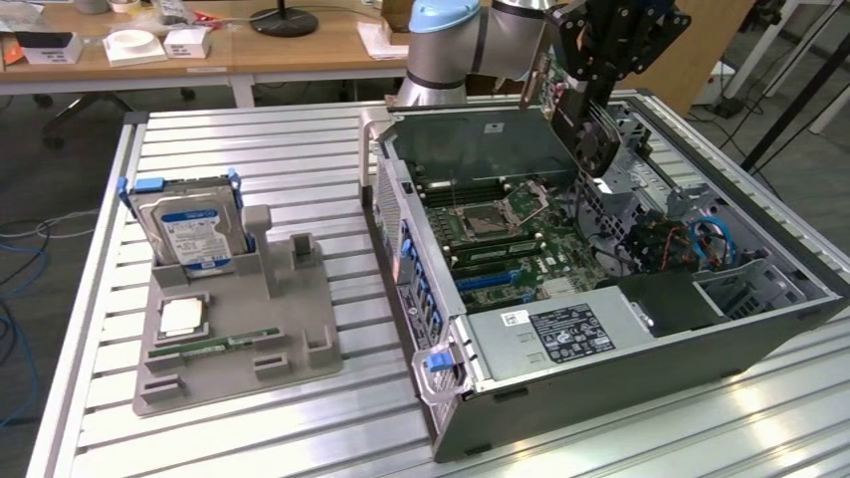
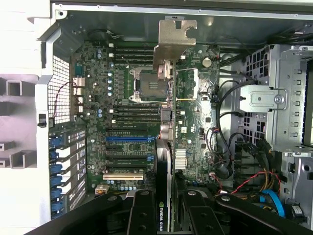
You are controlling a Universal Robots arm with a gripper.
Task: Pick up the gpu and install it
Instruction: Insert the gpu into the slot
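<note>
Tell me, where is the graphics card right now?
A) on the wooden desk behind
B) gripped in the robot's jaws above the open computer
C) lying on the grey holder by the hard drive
B: the gpu is clamped edge-on between the jaws, hanging over the motherboard of the open case.

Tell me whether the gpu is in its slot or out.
Out: the gripper grips the gpu, which hangs over the motherboard; the card slots lie bare.
</note>
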